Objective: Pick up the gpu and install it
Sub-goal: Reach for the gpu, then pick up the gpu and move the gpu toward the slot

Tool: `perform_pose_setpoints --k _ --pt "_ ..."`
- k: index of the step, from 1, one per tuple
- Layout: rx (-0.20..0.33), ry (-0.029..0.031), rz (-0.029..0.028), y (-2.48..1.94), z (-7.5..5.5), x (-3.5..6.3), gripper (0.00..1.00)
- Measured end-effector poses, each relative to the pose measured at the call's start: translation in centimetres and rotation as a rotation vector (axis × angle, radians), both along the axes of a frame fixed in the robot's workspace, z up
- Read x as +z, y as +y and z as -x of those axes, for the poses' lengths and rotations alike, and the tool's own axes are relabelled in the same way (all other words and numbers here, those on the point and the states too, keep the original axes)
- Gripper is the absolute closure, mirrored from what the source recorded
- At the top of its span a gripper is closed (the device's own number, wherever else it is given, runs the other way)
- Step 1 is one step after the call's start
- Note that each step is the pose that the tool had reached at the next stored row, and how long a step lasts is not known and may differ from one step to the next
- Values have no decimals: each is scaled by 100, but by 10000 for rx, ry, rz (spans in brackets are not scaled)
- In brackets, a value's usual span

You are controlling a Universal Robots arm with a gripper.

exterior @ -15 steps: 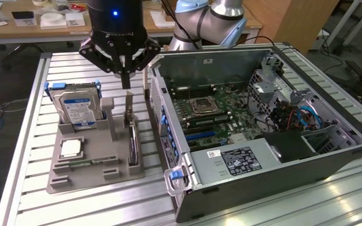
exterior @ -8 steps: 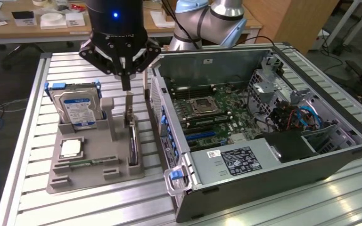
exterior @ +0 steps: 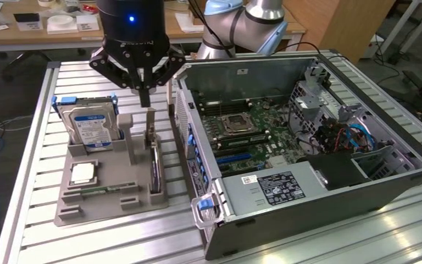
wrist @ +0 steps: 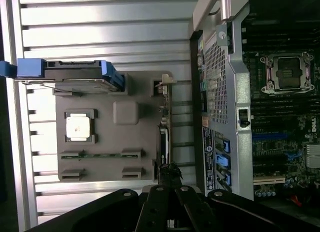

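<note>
Closest to your wrist camera are the black links of the gripper [wrist: 168, 171], its 2 fingers pressed together to a narrow point with nothing between them. In the exterior view that point hangs in the upper left of the frame, directly over the gpu [exterior: 154, 159] and just above its silver end bracket. Whether the tips touch the bracket, you cannot tell from either view.

The gpu stands on edge in a slot along the side of the grey tray [exterior: 86, 208] that faces the computer case [exterior: 328, 190], left of centre in the exterior view. It is not lifted, so count the pick-up as not yet done.

Beyond it in the same tray you have 1 hard drive [exterior: 88, 124] standing upright, 1 processor chip [exterior: 83, 174] lying flat, and 1 memory stick [exterior: 101, 191] on edge.

To the exterior view's right, the case lies open on the slatted table [exterior: 28, 165]. Its motherboard [exterior: 248, 126] is exposed and no card sits in the blue slots [exterior: 233, 159], so by my reading both the lift and the install are left to do.
</note>
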State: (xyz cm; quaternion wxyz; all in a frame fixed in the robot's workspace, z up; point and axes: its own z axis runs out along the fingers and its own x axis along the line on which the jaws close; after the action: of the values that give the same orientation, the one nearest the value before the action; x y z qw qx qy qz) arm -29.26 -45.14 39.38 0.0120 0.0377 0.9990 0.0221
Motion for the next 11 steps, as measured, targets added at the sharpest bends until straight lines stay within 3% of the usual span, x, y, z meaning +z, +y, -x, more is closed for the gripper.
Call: perform_pose_setpoints --k 11 --pt "0 0 0 0 8 -1 89"
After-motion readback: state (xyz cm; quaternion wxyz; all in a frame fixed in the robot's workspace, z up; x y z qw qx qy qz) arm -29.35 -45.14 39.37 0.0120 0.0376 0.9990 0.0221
